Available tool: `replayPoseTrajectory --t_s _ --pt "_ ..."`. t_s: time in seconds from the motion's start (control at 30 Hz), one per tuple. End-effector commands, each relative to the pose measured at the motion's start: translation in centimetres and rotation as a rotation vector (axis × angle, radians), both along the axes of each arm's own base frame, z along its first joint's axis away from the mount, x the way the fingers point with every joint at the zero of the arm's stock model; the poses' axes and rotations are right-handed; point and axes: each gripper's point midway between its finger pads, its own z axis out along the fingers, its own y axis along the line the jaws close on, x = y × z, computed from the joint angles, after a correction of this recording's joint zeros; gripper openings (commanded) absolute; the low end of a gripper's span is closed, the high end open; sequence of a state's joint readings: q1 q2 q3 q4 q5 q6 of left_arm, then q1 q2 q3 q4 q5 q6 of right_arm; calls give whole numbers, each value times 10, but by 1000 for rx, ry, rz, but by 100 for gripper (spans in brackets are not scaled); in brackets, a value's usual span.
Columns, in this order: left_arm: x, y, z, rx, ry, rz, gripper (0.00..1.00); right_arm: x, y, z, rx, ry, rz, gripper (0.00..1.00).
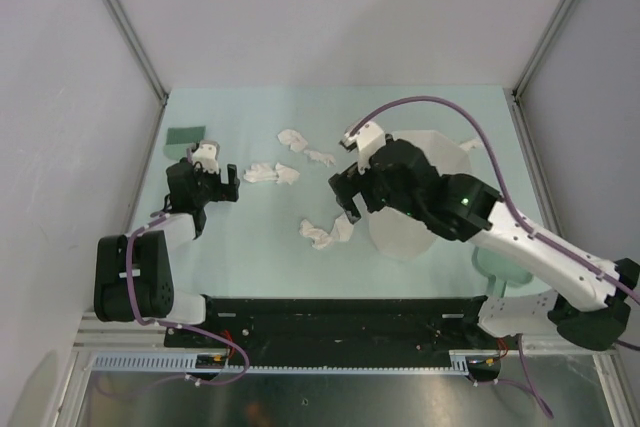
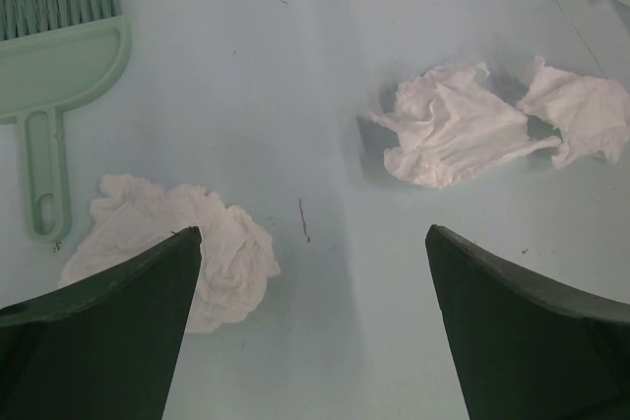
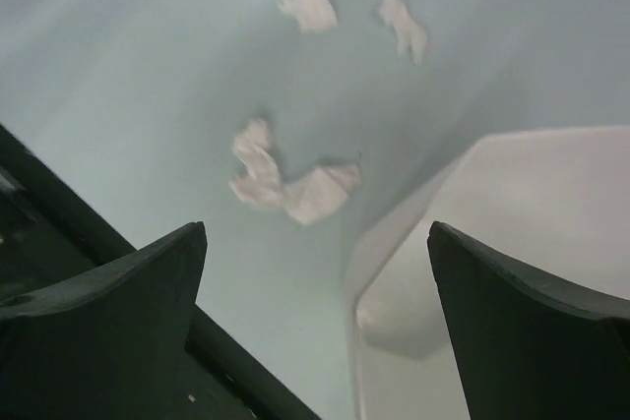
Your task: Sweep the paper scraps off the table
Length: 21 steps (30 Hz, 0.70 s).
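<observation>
Both arms are built from bulky black joint housings and smooth white link shells. The left arm (image 1: 180,229) has a thin purple cable (image 1: 131,282) running down its black shoulder. The right arm (image 1: 530,247) carries a longer purple cable (image 1: 420,102) and a small green light (image 1: 465,200) on its black housing. The left gripper (image 2: 313,233) and right gripper (image 3: 315,228) share dark, matte, wedge-shaped fingers (image 2: 98,341).

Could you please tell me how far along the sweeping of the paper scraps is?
Nothing looks done: the paper scraps lie scattered across the table. Nothing is in hand either; the left gripper and right gripper are both open and empty, and the brush lies untouched. All the sweeping is left.
</observation>
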<state>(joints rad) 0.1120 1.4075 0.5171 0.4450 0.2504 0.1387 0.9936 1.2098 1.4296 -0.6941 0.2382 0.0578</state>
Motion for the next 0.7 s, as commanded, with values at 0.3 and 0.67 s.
replayPoseTrajectory --t_s 0.3,0.67 --pt "12 0 17 -18 -40 -14 100 -8 -52 -23 -293 27 -201 95" --pt "12 -1 15 -21 -29 -22 100 -23 -49 -40 -331 116 -89 29"
